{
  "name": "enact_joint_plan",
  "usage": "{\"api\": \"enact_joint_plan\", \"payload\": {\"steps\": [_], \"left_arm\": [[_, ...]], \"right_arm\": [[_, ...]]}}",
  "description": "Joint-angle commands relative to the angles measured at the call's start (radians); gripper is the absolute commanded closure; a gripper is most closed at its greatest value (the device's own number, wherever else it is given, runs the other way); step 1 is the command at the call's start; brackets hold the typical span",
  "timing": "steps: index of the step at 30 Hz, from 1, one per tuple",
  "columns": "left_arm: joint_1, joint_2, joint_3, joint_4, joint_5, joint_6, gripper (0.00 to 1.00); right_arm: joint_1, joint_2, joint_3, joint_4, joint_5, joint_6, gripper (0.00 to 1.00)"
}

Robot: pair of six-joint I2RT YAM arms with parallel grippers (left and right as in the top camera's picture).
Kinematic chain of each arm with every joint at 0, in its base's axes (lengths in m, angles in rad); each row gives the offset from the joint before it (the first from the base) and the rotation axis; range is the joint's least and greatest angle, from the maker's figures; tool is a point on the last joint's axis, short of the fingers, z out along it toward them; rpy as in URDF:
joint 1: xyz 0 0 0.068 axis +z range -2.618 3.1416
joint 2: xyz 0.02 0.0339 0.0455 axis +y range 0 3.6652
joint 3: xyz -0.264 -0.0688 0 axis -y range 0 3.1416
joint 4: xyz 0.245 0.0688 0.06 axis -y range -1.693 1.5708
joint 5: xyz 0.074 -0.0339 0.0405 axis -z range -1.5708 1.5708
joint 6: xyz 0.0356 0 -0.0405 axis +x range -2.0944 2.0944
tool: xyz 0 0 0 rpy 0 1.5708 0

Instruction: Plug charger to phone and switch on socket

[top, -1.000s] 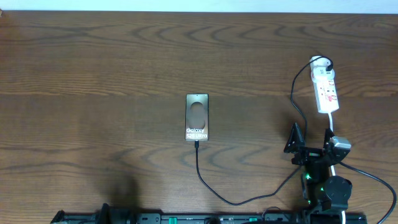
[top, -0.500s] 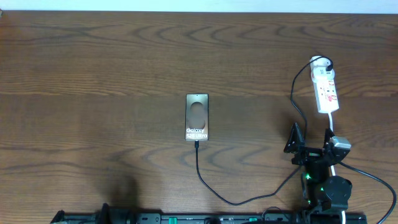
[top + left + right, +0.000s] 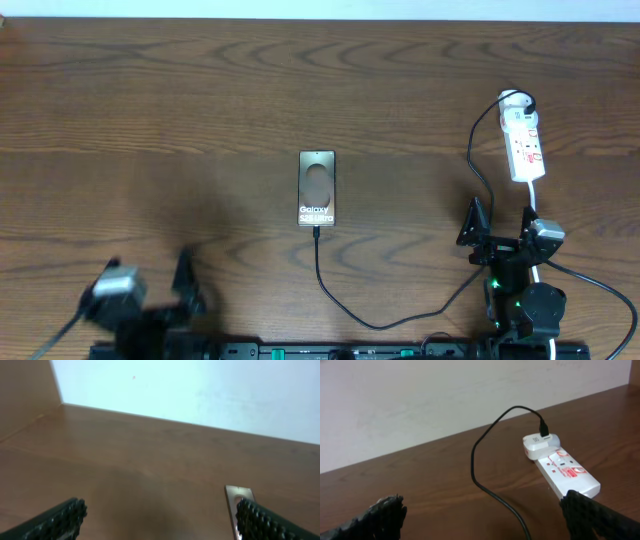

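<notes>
Change: left claw (image 3: 160,512) has entered over the tabletop's (image 3: 200,100) near edge, blurred overhead, jaws spread wide. Phone (image 3: 317,188) lies ahead to its right, charger (image 3: 318,255) plugged in. Right claw (image 3: 498,225) spread, empty; socket (image 3: 525,145) just beyond it.

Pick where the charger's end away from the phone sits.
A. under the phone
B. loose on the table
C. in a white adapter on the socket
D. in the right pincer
C: the right wrist view shows the charger running into a white adapter seated on the far end of the socket.
</notes>
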Motion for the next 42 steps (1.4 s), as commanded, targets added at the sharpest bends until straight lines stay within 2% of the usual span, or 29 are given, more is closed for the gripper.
{"api": "enact_joint_plan", "payload": {"steps": [1, 6, 14, 23, 42], "left_arm": [[0.004, -0.003, -0.254, 0.236, 0.073, 0.026, 0.02], [0.005, -0.003, -0.494, 0.549, 0.142, 0.026, 0.02], [0.005, -0.003, -0.668, 0.768, 0.127, 0.064, 0.02], [0.005, -0.004, -0.744, 0.811, 0.087, 0.103, 0.02], [0.005, -0.004, -0.746, 0.814, 0.085, 0.112, 0.02]], "right_arm": [[0.011, -0.006, -0.001, -0.006, 0.0, -0.011, 0.01], [0.011, -0.006, -0.001, -0.006, 0.0, -0.011, 0.01], [0.011, -0.006, -0.001, -0.006, 0.0, -0.011, 0.01], [0.011, -0.006, -0.001, -0.006, 0.0, -0.011, 0.01], [0.011, -0.006, -0.001, -0.006, 0.0, -0.011, 0.01]]}}
